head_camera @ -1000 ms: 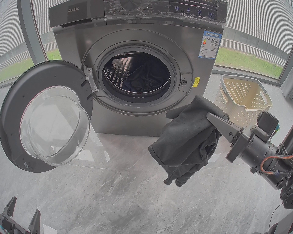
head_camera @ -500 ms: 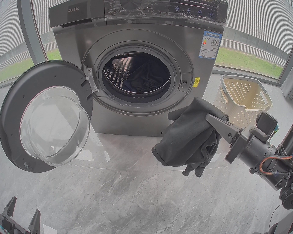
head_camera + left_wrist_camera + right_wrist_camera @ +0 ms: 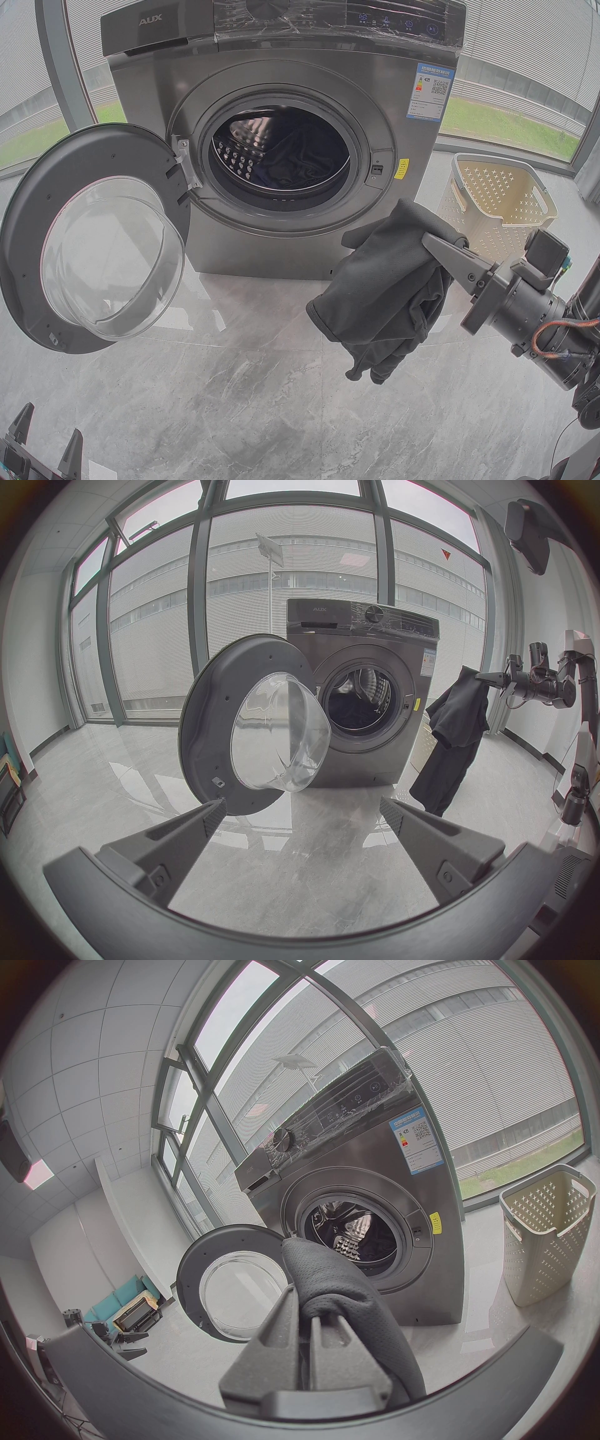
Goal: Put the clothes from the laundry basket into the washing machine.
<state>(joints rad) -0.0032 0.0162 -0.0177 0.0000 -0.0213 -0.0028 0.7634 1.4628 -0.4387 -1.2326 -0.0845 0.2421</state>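
above grey floor (image 3: pixel 250 406), garment (image 3: pixel 381 287) hangs from right tool (image 3: pixel 447 244).

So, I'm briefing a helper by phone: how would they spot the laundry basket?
Find the grey washing machine with its door open. On the floor beside it, toward the robot's right, stands the laundry basket, the only cream, perforated plastic thing.
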